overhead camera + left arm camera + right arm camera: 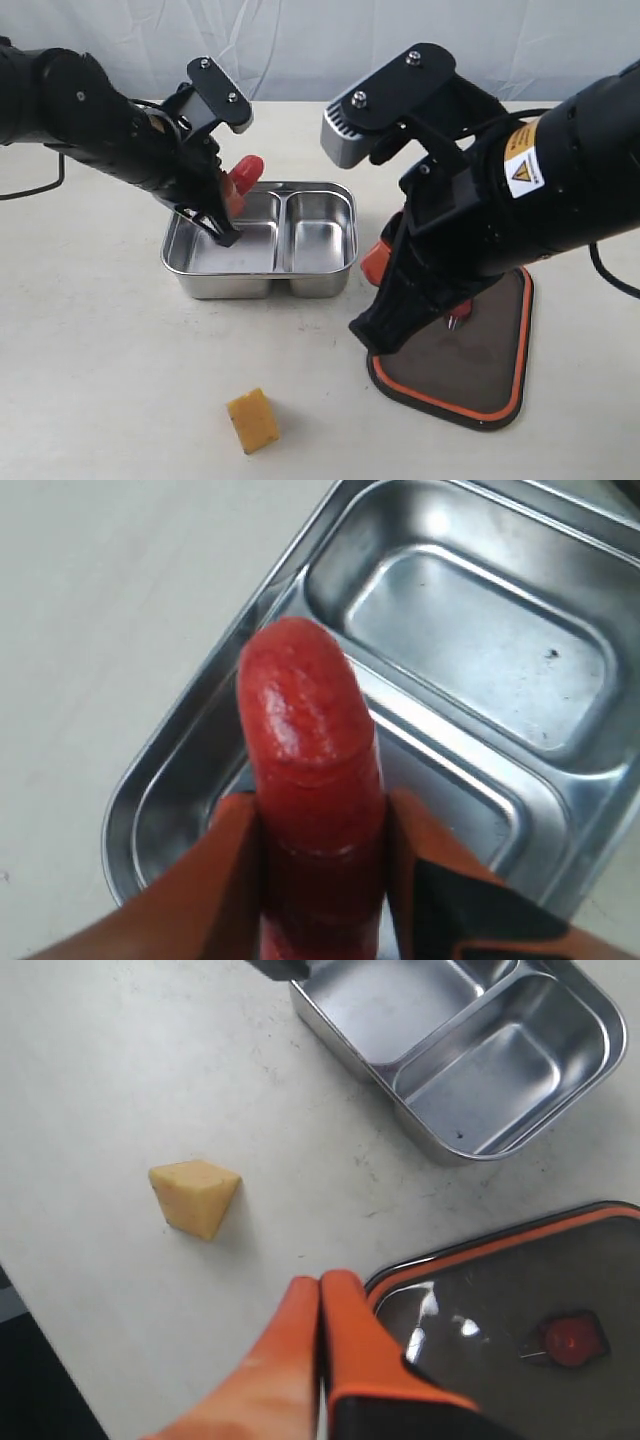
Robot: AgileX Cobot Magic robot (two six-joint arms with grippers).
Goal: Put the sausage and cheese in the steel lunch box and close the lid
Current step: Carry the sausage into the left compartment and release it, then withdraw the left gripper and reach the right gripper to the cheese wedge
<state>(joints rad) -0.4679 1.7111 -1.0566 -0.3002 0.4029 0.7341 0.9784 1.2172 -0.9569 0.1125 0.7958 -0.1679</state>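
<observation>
Sausage (310, 730) — pinched in left gripper (318, 815) over steel lunch box (215, 283), unplaced; cheese (253, 421) on table (100, 380), lid (470, 365) off — right gripper (320, 1305) pressed together.

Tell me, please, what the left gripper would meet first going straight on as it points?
Probably the steel lunch box, the floor of its compartment on the exterior view's left; depth is unclear.

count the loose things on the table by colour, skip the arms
red: 1, sausage
yellow-orange: 1, cheese
silver: 1, steel lunch box
dark with orange rim: 1, lid
total: 4
</observation>
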